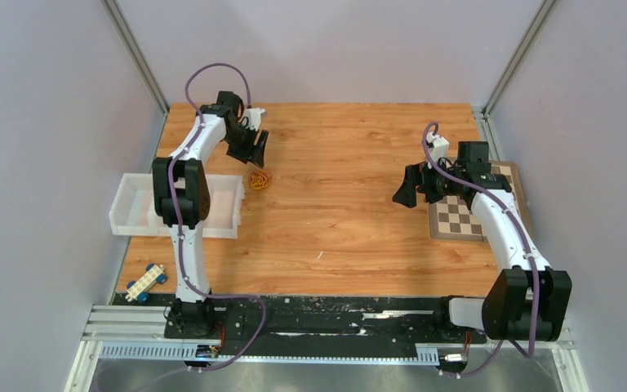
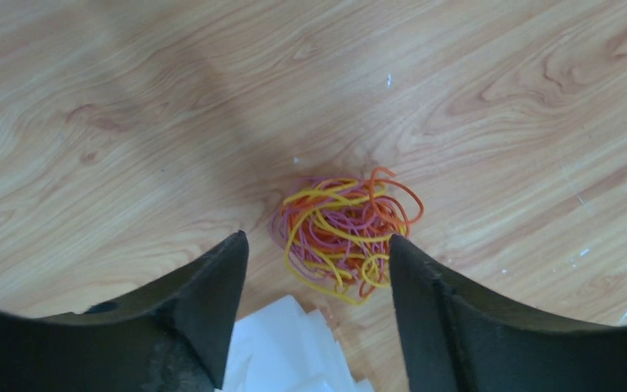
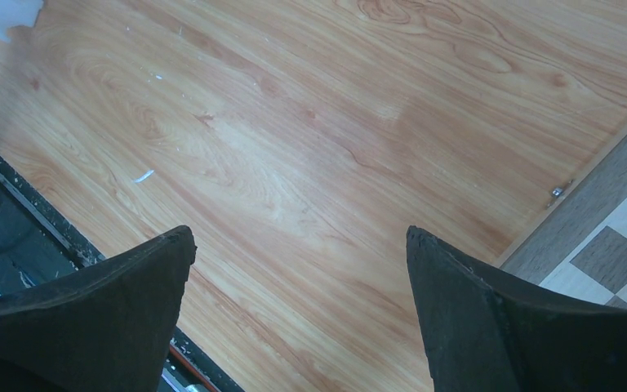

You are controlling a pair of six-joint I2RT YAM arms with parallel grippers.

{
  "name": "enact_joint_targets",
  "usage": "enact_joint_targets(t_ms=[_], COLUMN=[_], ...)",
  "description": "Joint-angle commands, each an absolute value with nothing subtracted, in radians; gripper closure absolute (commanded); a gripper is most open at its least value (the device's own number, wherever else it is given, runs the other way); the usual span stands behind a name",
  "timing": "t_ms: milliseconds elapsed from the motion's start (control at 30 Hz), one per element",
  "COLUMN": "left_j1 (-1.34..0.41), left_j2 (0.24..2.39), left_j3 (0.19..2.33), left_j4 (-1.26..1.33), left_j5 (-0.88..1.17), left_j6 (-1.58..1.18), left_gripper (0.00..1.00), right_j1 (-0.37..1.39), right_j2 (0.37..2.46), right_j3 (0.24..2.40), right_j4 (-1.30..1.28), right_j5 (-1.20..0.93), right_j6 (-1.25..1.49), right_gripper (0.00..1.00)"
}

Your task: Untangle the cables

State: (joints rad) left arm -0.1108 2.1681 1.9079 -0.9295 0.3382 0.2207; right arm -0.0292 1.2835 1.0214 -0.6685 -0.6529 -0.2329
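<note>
Cables point(image 2: 343, 229) tangled, edge hidden behind released left claw point(image 2: 318, 238); right claw point(image 3: 298, 233) also released.

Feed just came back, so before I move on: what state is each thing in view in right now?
cables: one tangled clump, lying on the table, not lifted.
left gripper: open, clump below its fingertips, contact unclear.
right gripper: open, empty, over bare table.
white tray: upright, nothing seen inside; arm hides part.
chessboard: flat, no pieces on the visible part.
</note>
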Motion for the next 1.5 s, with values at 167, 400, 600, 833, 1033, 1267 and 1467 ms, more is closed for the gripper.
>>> enact_joint_targets(t_ms=[167,400,600,833,1033,1267,1467], left_j1=[-0.115,-0.161,-0.219,-0.298,-0.383,-0.477,-0.489], left_j2=[2.265,2.295,2.208,1.954,1.748,1.733,1.711], left_j3=[1.929,1.908,1.92,1.77,1.498,1.453,1.386], left_j4=[-0.925,-0.963,-0.949,-0.69,-0.252,-0.087,0.032], left_j5=[0.365,0.419,0.587,0.767,0.851,0.942,1.009], left_j6=[0.18,0.18,0.092,-0.138,-0.456,-0.615,-0.701], left_gripper=[0.42,0.53,0.99,1.0,1.0,1.0,1.0], right_j1=[-0.029,-0.029,-0.029,-0.01,0.121,0.274,0.336], right_j2=[1.295,1.316,1.355,1.413,1.478,1.519,1.517], right_j3=[1.123,1.143,1.182,1.217,1.287,1.287,1.256], right_j4=[-0.653,-0.65,-0.65,-0.6,-0.538,-0.516,-0.484], right_j5=[-0.689,-0.7,-0.749,-0.884,-0.92,-0.919,-0.941], right_j6=[-0.264,-0.252,-0.22,-0.095,-0.005,-0.036,-0.074], right_gripper=[0.0,0.0,0.0,0.01,0.02,0.04,0.57])
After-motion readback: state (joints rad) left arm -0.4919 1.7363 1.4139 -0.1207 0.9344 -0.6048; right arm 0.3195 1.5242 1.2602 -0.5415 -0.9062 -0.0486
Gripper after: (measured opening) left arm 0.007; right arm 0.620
